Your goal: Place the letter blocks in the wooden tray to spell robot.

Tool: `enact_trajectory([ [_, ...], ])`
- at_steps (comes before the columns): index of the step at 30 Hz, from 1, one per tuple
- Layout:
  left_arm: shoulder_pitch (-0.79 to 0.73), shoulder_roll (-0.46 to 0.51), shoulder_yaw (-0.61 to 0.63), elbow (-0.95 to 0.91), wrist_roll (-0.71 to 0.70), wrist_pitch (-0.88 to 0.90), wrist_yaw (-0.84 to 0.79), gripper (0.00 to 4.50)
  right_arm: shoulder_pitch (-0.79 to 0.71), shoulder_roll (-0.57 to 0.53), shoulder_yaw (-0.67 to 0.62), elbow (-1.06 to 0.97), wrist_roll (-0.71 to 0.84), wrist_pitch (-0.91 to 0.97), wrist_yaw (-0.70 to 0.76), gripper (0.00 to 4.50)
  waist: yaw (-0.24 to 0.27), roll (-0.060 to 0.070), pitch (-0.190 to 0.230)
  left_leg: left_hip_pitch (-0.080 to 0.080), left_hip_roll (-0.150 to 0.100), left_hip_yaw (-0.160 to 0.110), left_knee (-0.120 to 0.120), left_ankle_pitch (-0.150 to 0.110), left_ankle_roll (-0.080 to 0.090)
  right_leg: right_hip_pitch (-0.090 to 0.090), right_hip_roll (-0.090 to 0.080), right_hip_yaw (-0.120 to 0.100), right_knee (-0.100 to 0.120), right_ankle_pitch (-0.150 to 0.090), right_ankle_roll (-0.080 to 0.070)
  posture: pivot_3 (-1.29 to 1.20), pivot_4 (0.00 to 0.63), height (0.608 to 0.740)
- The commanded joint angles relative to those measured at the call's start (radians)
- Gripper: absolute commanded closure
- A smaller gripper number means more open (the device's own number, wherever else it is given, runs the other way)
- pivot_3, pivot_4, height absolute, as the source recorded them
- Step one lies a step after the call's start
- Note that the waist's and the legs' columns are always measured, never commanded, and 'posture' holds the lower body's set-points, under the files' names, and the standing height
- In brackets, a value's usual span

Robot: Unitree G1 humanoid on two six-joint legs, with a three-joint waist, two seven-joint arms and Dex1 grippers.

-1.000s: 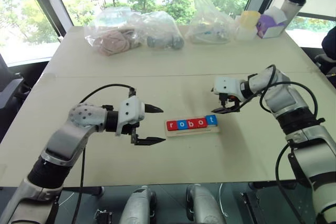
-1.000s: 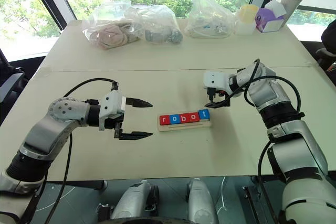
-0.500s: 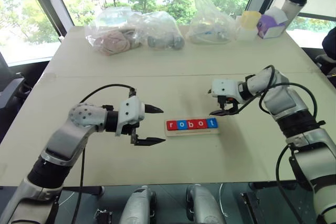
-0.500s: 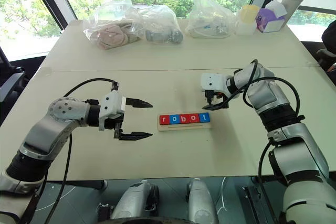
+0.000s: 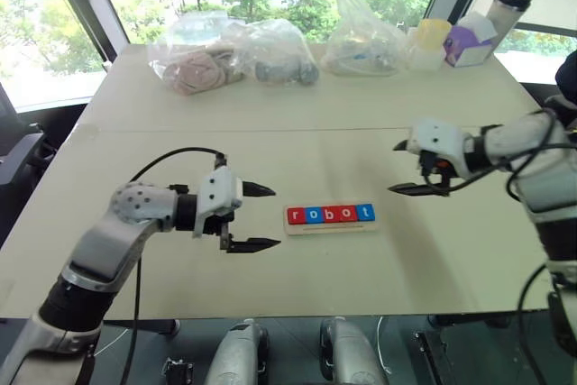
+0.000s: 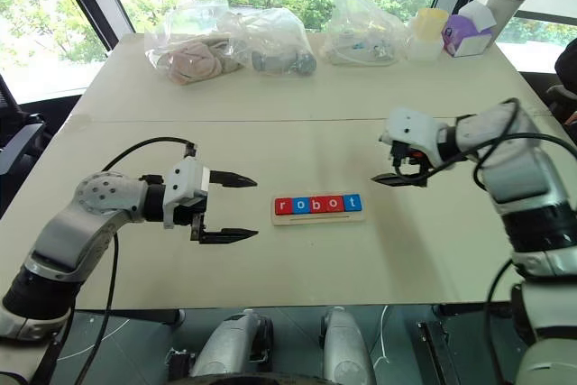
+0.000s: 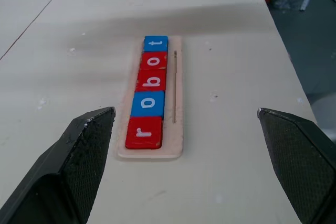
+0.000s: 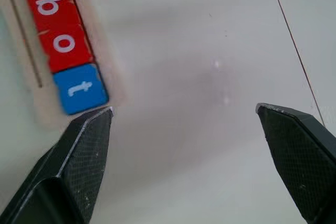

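Five letter blocks sit side by side in the wooden tray at mid-worktop, reading r-o-b-o-t from left to right; the spelling looks complete, with nothing left to place. The left claw hovers just left of the tray, fingers spread and empty. The right claw, also spread and empty, has drawn away to the right; a second ago it hung over the tilted "t", which now lies level.

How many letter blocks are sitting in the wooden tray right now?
5, all in the wooden tray in one row: red r, blue o, red b, red o, blue t. None appear hidden.
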Motion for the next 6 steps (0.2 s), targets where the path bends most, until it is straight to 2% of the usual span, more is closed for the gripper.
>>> enact_trajectory([
  [1, 0.013, 0.011, 0.058, -0.063, -0.048, 0.045, 0.03, 0.0, 0.091, -0.046, -0.128, -0.21, 0.119, 0.167, -0.007, 0.02, -0.002, 0.0, 0.0, 0.0, 0.0, 0.0, 0.0, 0.0, 0.0, 0.0, 0.0, 0.0, 0.0, 0.0, 0.0, 0.0, 0.15, 0.74],
  [6, 0.048, 0.035, 0.106, -0.089, -0.082, 0.094, 0.054, 0.0, 0.252, -0.081, -0.276, -0.413, 0.248, 0.371, -0.052, 0.02, -0.005, 0.0, 0.0, 0.001, 0.001, 0.0, 0.0, 0.0, 0.0, 0.0, -0.001, 0.0, -0.001, 0.0, -0.001, 0.0, 0.15, 0.74],
])
